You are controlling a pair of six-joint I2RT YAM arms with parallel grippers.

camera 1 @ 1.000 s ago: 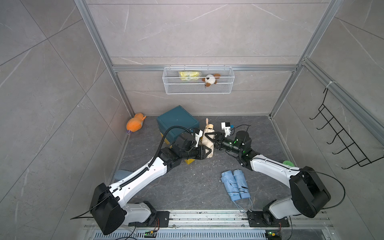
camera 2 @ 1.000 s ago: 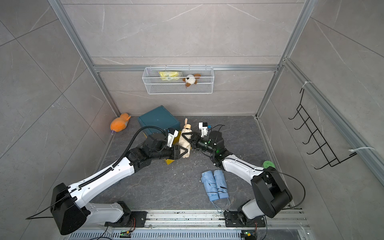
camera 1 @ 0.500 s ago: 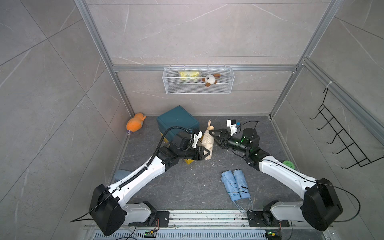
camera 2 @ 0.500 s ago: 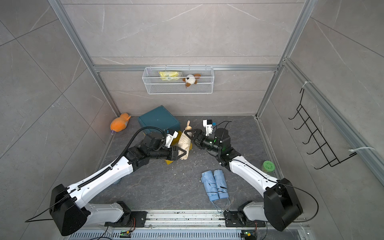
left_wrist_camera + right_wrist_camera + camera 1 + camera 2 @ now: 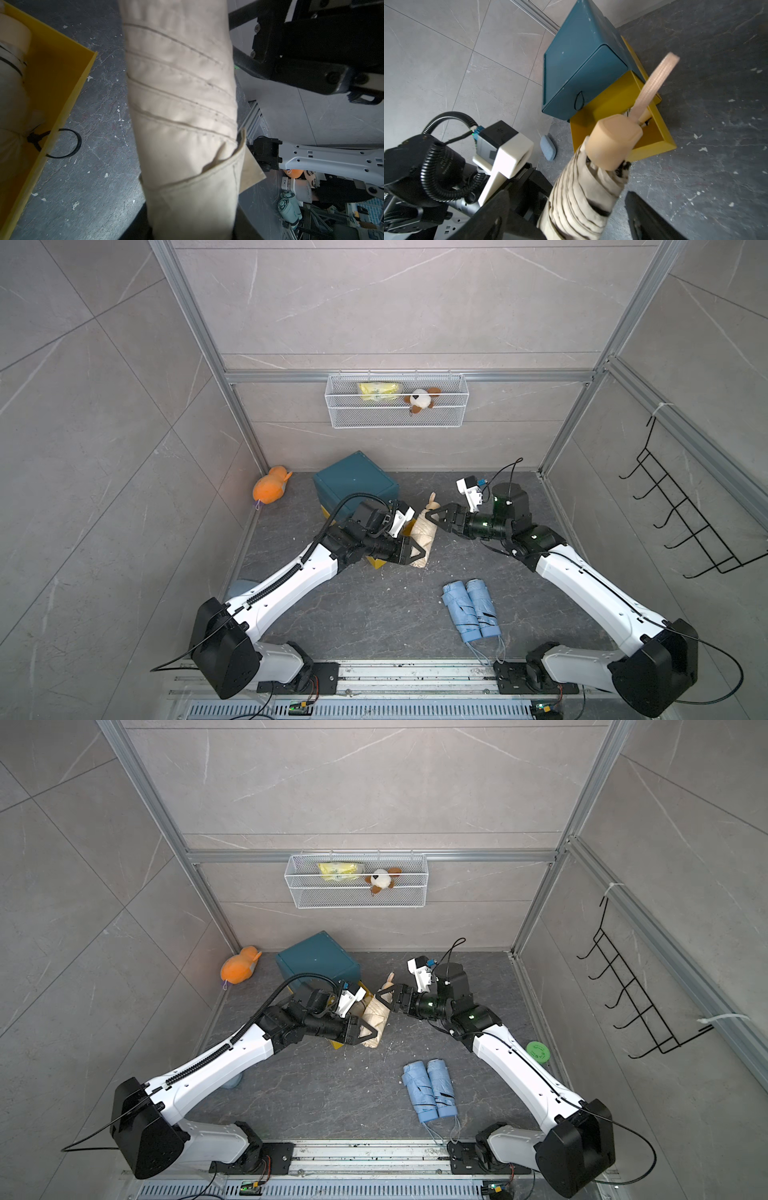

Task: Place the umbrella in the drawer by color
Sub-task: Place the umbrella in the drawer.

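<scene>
Item: one beige umbrella [image 5: 423, 531], clamped at its lower end in our left fingers [image 5: 411, 551], just beside the open yellow drawer [image 5: 652, 145]. Our right fingers [image 5: 650, 220] stand apart, either side of its upper part.

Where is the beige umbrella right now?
In both top views, the beige umbrella is mid-floor, gripped by the left end effector, beside the open yellow drawer.
</scene>
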